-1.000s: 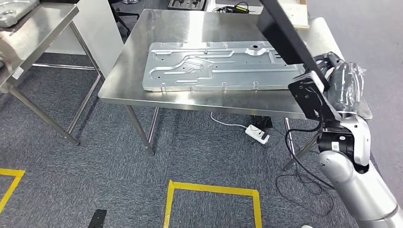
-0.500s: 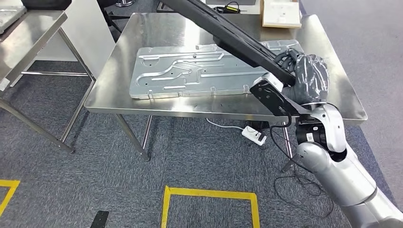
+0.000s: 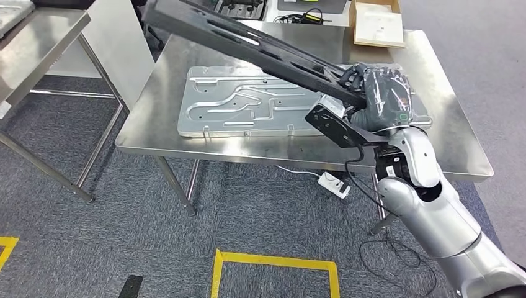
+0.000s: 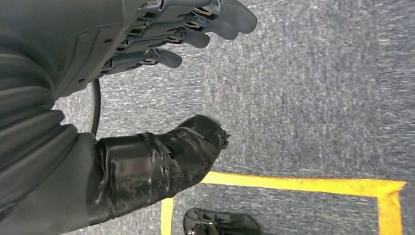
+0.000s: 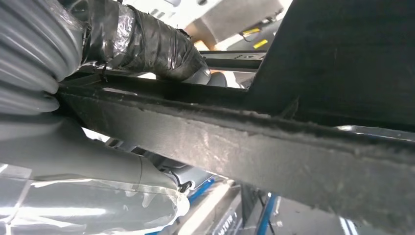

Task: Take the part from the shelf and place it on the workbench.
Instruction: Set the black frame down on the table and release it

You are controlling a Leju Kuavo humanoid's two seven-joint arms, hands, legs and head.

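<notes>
My right hand [image 3: 383,94] grips one end of a long black part [image 3: 248,45], a flat dark bar with slots. The bar slants up and away to the left over the steel workbench [image 3: 453,130]. In the right wrist view the black part [image 5: 274,142] crosses close to the camera, with my taped thumb [image 5: 147,44] wrapped over its edge. My left hand [image 4: 186,29] hangs above grey carpet with its fingers spread and nothing in them.
A large pressed metal panel [image 3: 248,102] lies flat on the workbench under the bar. A cardboard box [image 3: 376,23] sits at the bench's far right. A second steel table [image 3: 37,43] stands to the left. Yellow floor tape [image 3: 273,261] marks the carpet; a white power strip [image 3: 333,182] lies under the bench.
The camera has shifted, so the bench sits differently in the picture. My right hand has moved in over the bench, and the black part has swung from steep to low across the bench.
</notes>
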